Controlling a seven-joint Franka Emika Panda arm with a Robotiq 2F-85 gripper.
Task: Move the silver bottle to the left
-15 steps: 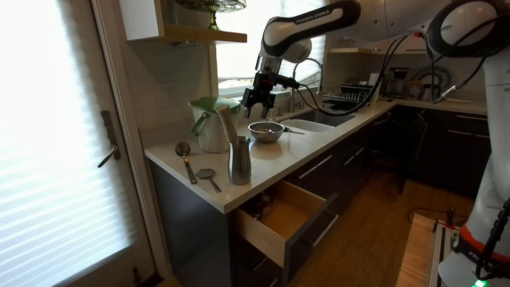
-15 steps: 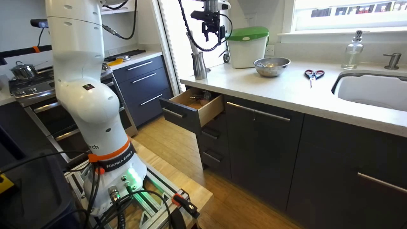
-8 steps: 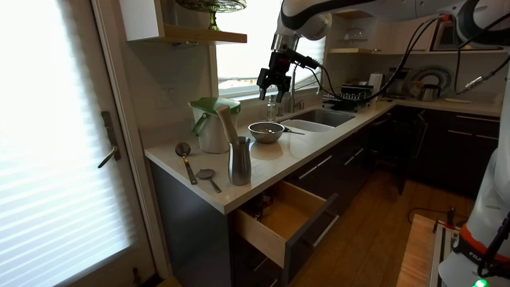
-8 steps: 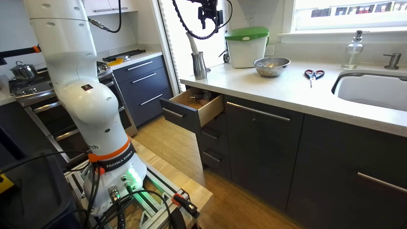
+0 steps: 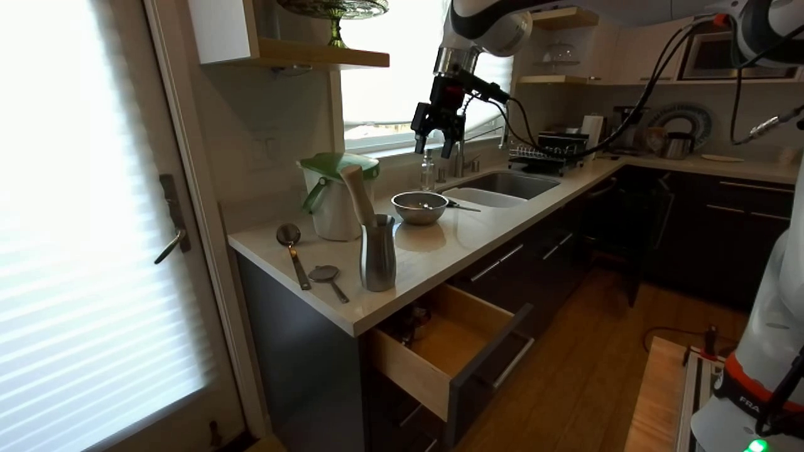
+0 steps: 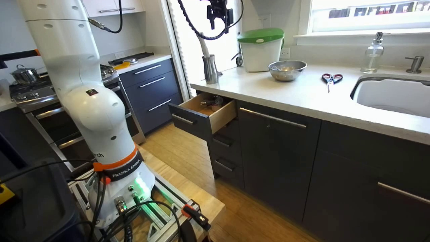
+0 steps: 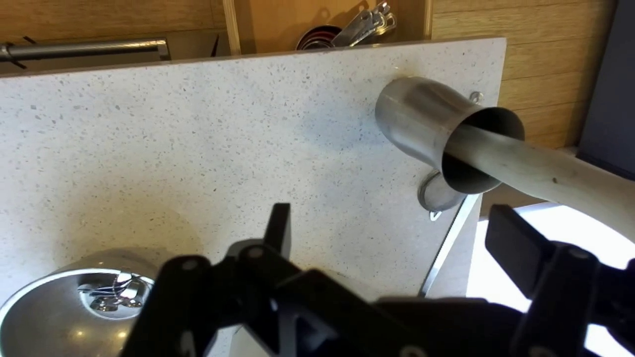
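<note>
Claw (image 5: 433,149): upper middle of the frame in an exterior view, jaws standing wide, nothing between them.
Claw's last second: climbed, and slid rightward in that frame; most of the travel early, only a small drift in the latest half-second. Sits higher in both exterior views.
Silver bottle (image 5: 377,258): upright on the table (image 5: 465,237), about the middle of that same frame, close to the front edge; upper right in the wrist view. Same spot as a second ago, claw well apart from it.
Wooden rod (image 5: 360,196): stands in the bottle's mouth, leaning toward the frame's upper left. Unmoved too. Would probably foul a grasp from straight above.
Strainer (image 5: 324,274): just beside the bottle, on its left in that frame; ladle (image 5: 293,254) farther left. Both likely obstacles if "left" means this way.
Metal bowl (image 5: 419,213): right of the bottle and higher in the frame, no change.
Drawer (image 5: 411,376): pulled out below the table's front edge, lower middle of the frame. Bottle tipped that way could drop in.
Meaning for the move: rising with nothing held looks like withdrawal, not approach. Silver bottle (image 6: 211,70) stands near the table's left end in an exterior view, so the shift may well be done; these pictures alone do not settle it.
</note>
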